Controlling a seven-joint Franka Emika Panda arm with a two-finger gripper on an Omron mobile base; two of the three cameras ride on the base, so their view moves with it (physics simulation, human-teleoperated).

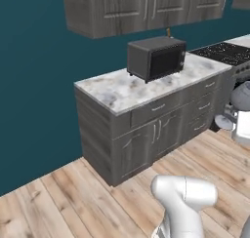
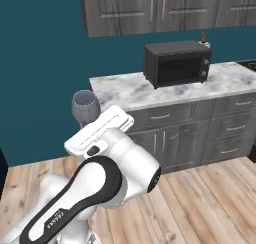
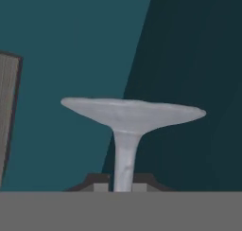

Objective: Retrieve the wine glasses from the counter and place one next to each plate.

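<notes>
Both base views toward counter (image 1: pixel 122 88)

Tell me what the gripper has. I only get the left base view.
Observer: The gripper is shut on the stem of a wine glass.
Operator: Describe the far end of the glass.
Observer: In the hand view its round foot sits past the fingertips, against the teal wall.
Operator: Check it against the counter.
Observer: In the right base view the bowl hangs left of the counter, not touching it.
</notes>
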